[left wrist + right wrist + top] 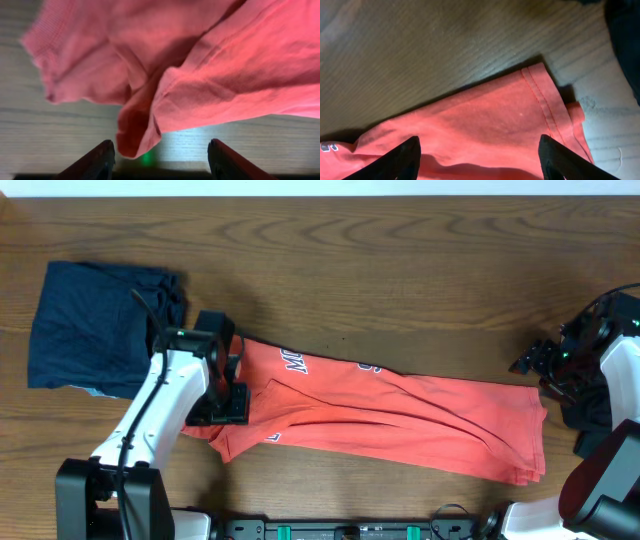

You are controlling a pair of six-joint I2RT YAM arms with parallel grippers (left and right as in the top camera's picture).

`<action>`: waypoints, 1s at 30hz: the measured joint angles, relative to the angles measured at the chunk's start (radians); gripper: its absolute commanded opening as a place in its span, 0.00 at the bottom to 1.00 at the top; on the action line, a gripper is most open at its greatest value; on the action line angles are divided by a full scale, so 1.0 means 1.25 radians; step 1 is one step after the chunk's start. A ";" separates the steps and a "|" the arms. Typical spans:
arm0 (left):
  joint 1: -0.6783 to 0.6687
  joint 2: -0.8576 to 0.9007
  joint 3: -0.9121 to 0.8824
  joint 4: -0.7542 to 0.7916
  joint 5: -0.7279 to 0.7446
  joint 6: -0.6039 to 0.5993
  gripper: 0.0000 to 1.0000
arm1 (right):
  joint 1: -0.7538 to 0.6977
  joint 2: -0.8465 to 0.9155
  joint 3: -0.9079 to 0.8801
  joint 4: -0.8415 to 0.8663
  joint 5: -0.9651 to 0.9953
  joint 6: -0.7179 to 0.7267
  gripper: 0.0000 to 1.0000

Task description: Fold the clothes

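The red shirt (400, 415) lies stretched across the middle of the table (400, 270), running from the left, where its lettered chest and bunched sleeve end sit, down to the right, where the hem (545, 100) stops just short of the right arm. It looks already doubled along its length, so the next fold would probably bring one short end over the other. It is light, limp knit cloth: it will sag and drag instead of holding a shape, and stacked layers may slip apart unless they are pinched together. The stitched hem corners on the right and the thicker seams at the sleeve end on the left are the sound places to grip (edges, not the loose middle). The left gripper (160, 159) hangs over the rumpled left end with its fingers spread wide and nothing between them. The right gripper (477, 160) hovers above the hem end, equally wide and empty. A folded navy garment (95, 325) rests on the far left, close to the shirt's left end and beside the left arm, so a sweep that way could catch it. A dark cloth (592, 412) lies at the right edge by the right arm, just beyond the hem; whether the two touch is unclear from the wrist view.
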 measured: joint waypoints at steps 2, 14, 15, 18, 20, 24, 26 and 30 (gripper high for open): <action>0.000 0.000 -0.025 0.011 -0.002 -0.003 0.61 | 0.000 0.000 0.000 0.002 0.000 0.000 0.74; 0.000 0.000 -0.087 0.067 -0.054 -0.051 0.06 | 0.000 0.000 0.000 0.007 -0.003 0.000 0.74; 0.000 0.000 -0.088 0.063 -0.048 -0.055 0.06 | 0.000 0.000 0.000 0.008 -0.002 0.000 0.74; 0.000 0.000 -0.089 0.052 -0.007 -0.056 0.06 | 0.000 0.000 0.000 0.014 -0.003 0.000 0.74; 0.000 0.000 -0.089 0.048 0.021 -0.057 0.06 | 0.000 0.000 0.000 0.018 -0.003 0.000 0.74; 0.000 0.000 -0.078 0.045 0.049 -0.047 0.06 | 0.000 0.000 0.000 0.027 -0.003 0.000 0.74; 0.000 0.000 -0.055 0.049 0.055 -0.031 0.06 | 0.000 0.000 0.000 0.027 -0.003 0.000 0.74; 0.000 0.000 -0.007 0.126 0.063 0.017 0.06 | 0.000 0.000 0.000 0.028 -0.003 0.000 0.74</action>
